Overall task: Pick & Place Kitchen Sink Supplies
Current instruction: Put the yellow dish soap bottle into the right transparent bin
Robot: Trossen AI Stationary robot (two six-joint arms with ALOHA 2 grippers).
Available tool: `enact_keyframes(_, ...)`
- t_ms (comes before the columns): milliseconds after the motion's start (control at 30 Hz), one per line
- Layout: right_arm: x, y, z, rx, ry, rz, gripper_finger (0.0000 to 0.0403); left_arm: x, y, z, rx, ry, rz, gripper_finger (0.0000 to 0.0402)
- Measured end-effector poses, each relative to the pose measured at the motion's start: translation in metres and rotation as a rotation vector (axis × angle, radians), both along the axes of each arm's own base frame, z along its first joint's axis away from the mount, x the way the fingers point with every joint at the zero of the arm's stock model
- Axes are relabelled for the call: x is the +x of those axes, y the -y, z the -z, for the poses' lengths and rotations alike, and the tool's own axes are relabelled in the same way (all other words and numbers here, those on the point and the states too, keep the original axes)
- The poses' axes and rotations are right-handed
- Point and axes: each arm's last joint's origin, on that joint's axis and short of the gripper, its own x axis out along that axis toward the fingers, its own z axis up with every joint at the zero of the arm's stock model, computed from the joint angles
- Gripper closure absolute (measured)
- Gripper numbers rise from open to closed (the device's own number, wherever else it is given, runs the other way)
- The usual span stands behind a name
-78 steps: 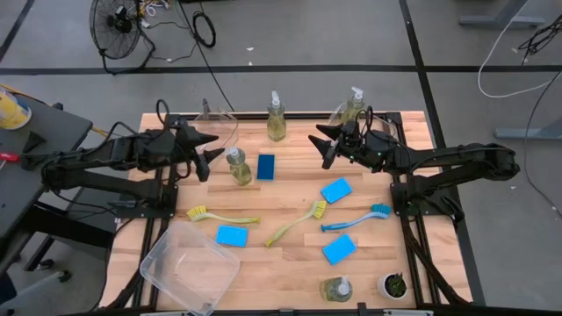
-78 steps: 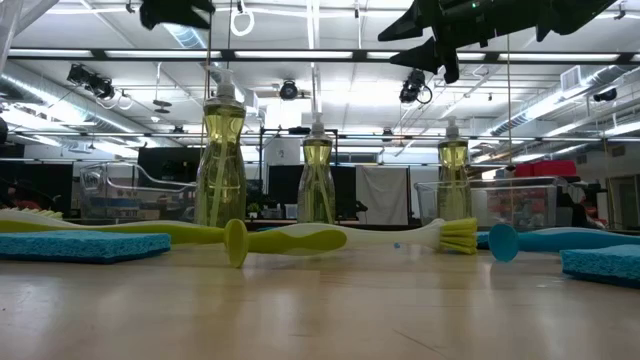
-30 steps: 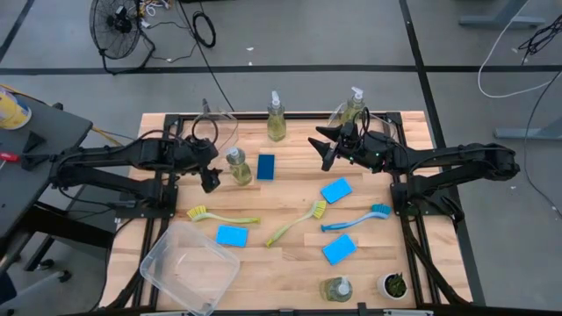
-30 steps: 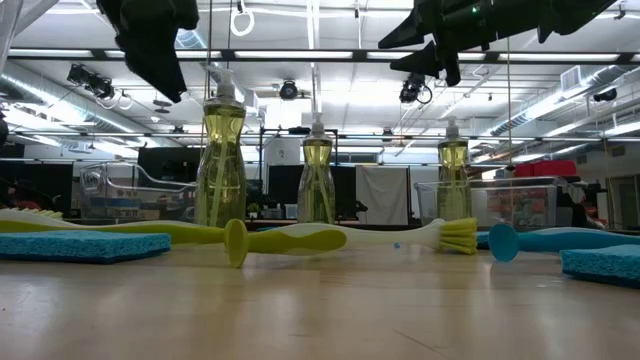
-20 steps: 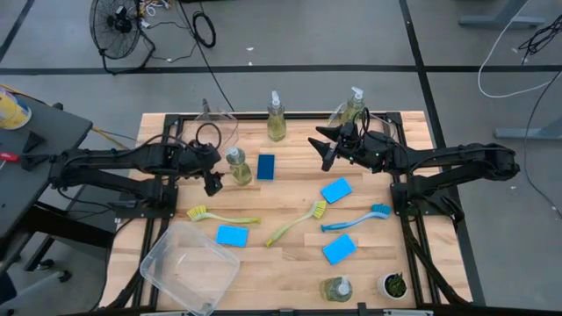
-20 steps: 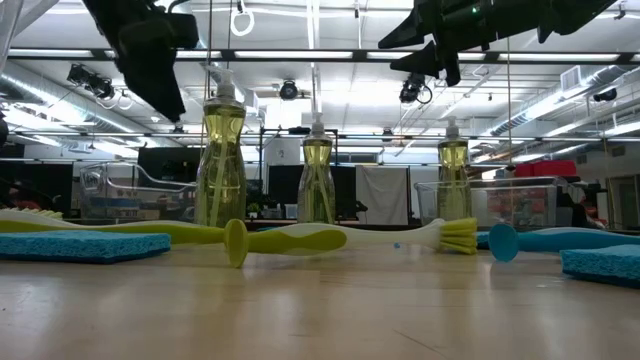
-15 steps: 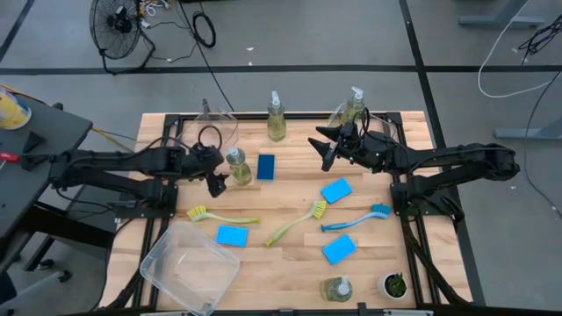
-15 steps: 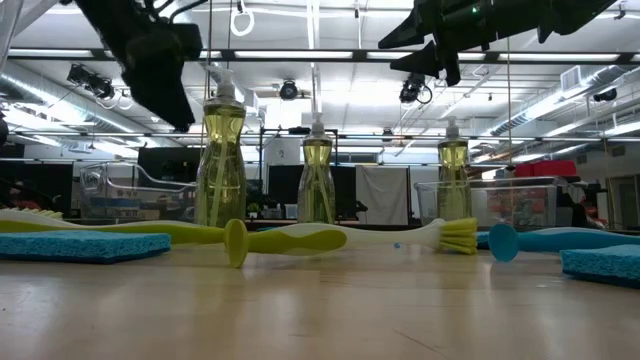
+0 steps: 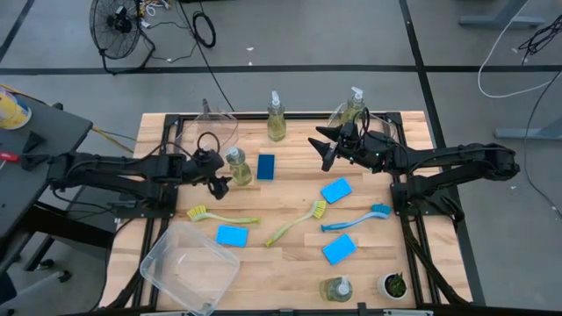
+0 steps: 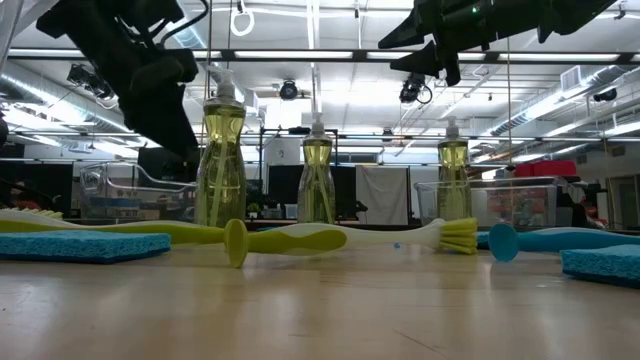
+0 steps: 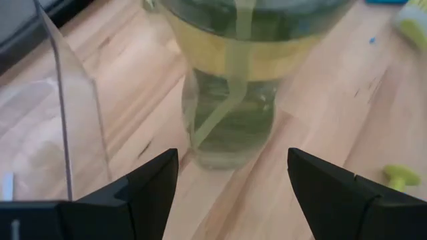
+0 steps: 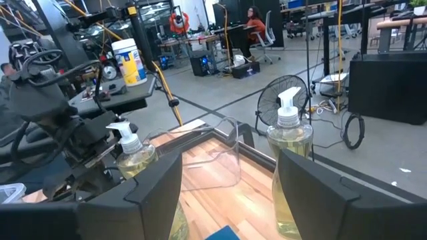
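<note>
Looking straight down, the left hand [image 9: 219, 183] hangs with fingers spread just beside a soap bottle [image 9: 237, 166] standing on the table [image 9: 290, 197] near a blue sponge [image 9: 265, 166], while the right hand [image 9: 321, 147] hovers released above the far side, apart from the brushes and sponges below. At table height, that bottle [image 10: 221, 158] stands upright behind a yellow-green brush [image 10: 300, 238]. From the left wrist, the bottle [image 11: 230, 107] stands between the parted fingers [image 11: 150, 183], untouched.
</note>
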Motion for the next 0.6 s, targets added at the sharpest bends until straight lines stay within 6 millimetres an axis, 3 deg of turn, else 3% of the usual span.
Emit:
enact_keyframes(400, 0.0, 0.0, 0.0, 0.0, 0.002, 0.0, 0.0154, -0.001, -0.004, -0.011, 0.175, 0.069, -0.035, 0.0115)
enact_keyframes(600, 0.0, 0.0, 0.0, -0.003, 0.001, 0.001, 0.0154, 0.001, -0.001, 0.008, 0.175, 0.229, -0.038, 0.0115)
